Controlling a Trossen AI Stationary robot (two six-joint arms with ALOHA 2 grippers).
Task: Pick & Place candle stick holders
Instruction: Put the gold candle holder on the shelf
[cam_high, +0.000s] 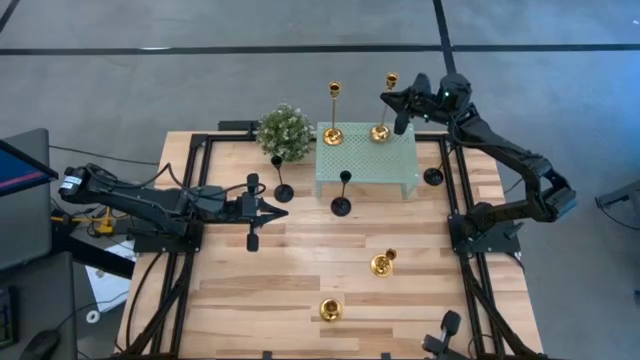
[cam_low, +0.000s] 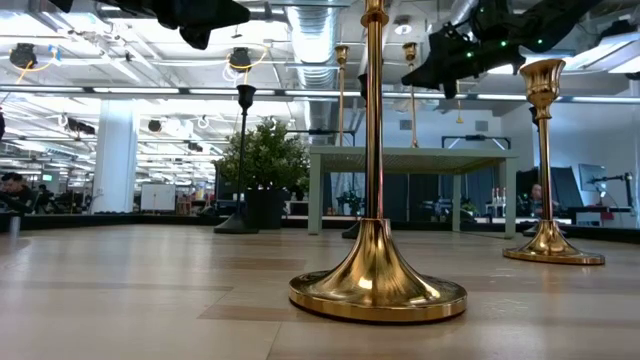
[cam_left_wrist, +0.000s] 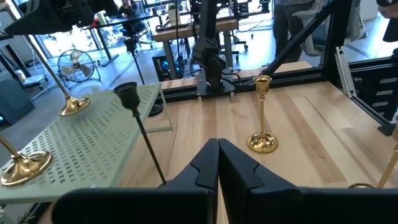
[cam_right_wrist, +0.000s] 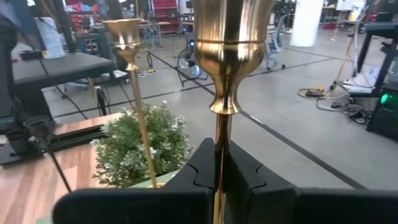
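While the right gripper (cam_right_wrist: 219, 163) is clenched on a tall gold candle holder (cam_right_wrist: 229, 56), its base is cut off. The left gripper (cam_left_wrist: 217, 163) is seen shut, empty, above the table (cam_high: 300, 290).

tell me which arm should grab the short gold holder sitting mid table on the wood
Probably the left. Its gripper is shut, empty and high over the wood, facing the short shiny gold candle stick holder. The right gripper is shut on the tall gold candle stick holder at the mint green perforated stand.
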